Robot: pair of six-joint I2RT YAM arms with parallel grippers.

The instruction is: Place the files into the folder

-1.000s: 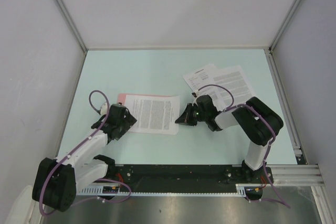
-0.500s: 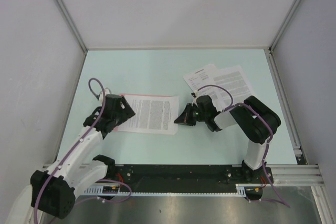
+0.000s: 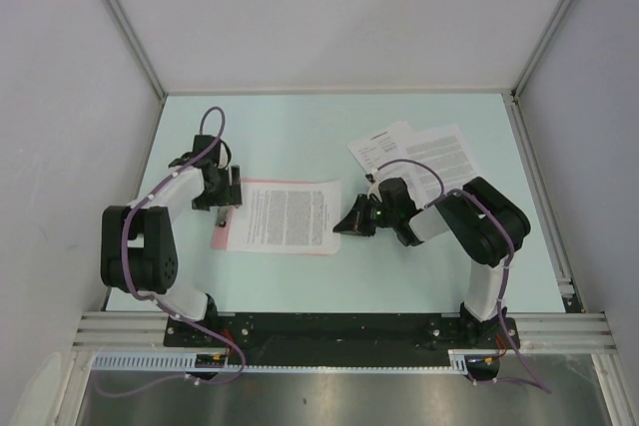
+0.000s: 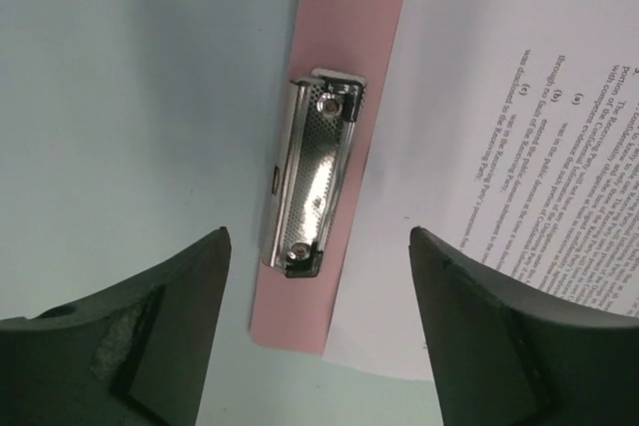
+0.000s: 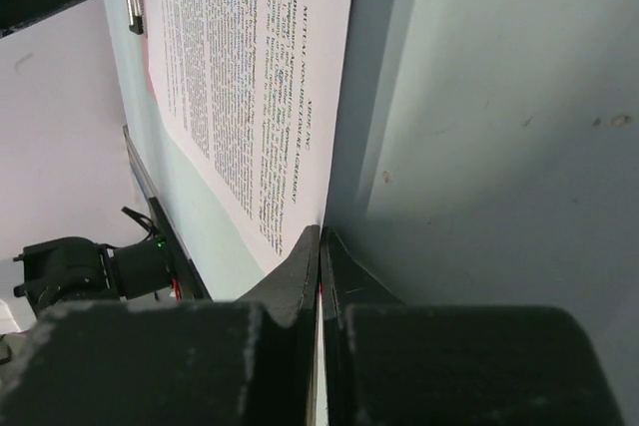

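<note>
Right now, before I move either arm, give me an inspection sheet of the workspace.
Surface: pale green table, flat, no spills seen.
Job's things: pink folder lies flat. One sheet rests on it, beside the metal clip, not under it. Two loose sheets overlap at the far right.
Clutter: nothing seen.
End effectors: left end effector open, above the clip. Right end effector shut on the sheet's right edge.
Cables: purple cables loop along both arms, off the folder.
Surroundings: plain grey walls on three sides.
</note>
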